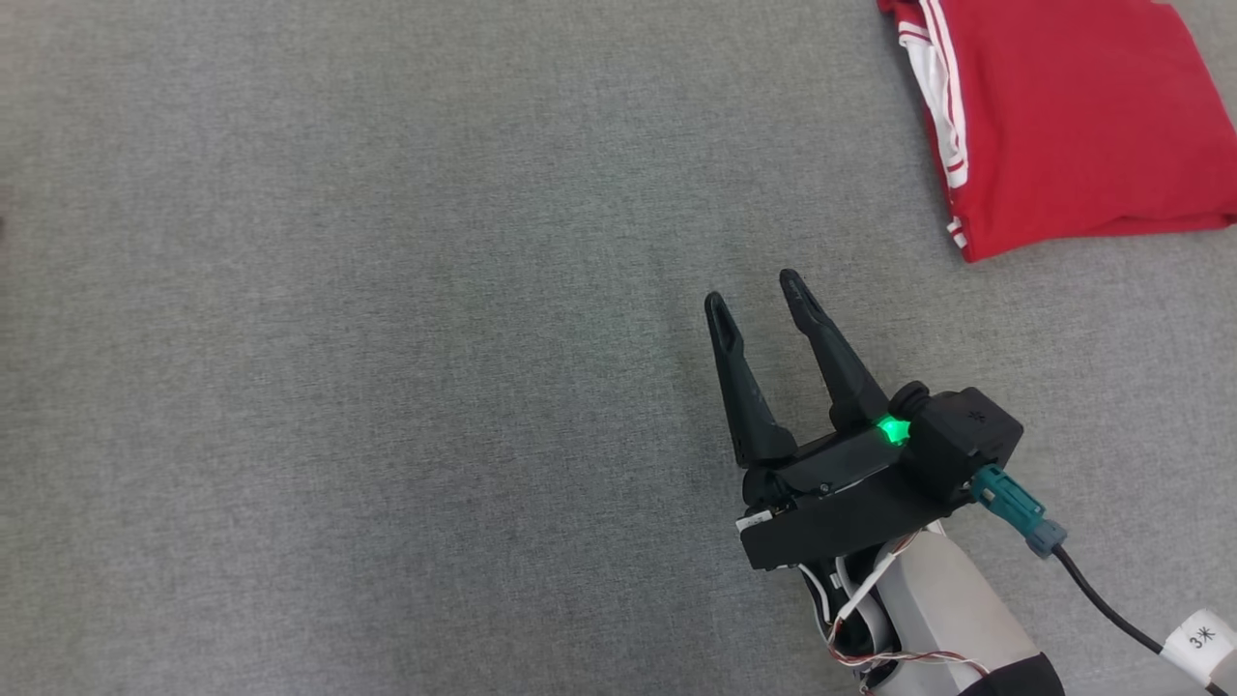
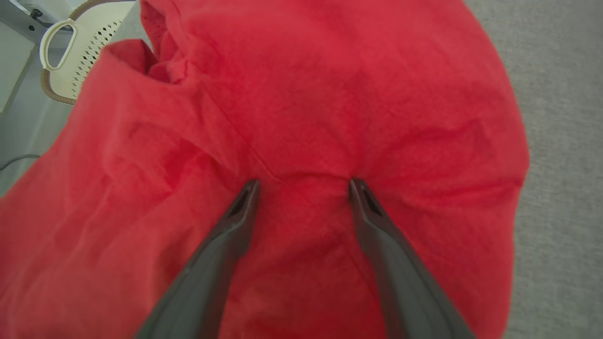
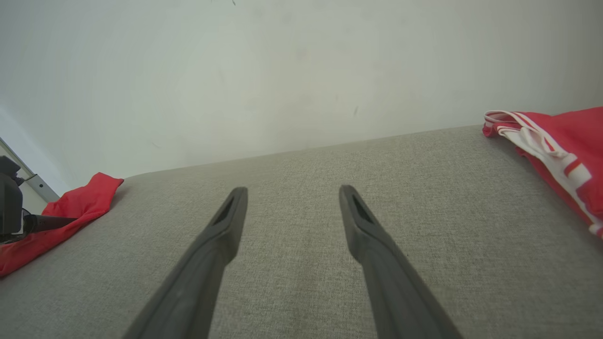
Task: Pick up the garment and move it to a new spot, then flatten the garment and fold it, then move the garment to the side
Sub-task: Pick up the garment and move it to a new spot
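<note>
Left gripper with fingers spread wide, both tips pressed into a crumpled red garment; cloth lies between the fingers but none is pinched. Creases radiate from the tips. A white perforated basket stands beyond the garment's far edge. Right gripper likewise fully spread and empty, poised over bare grey surface, touching no cloth. A second, folded garment, red with white stripes, lies flat at the far right of the surface, well apart from the right gripper. In the right wrist view the crumpled garment lies at the surface's left edge, before a pale wall.
</note>
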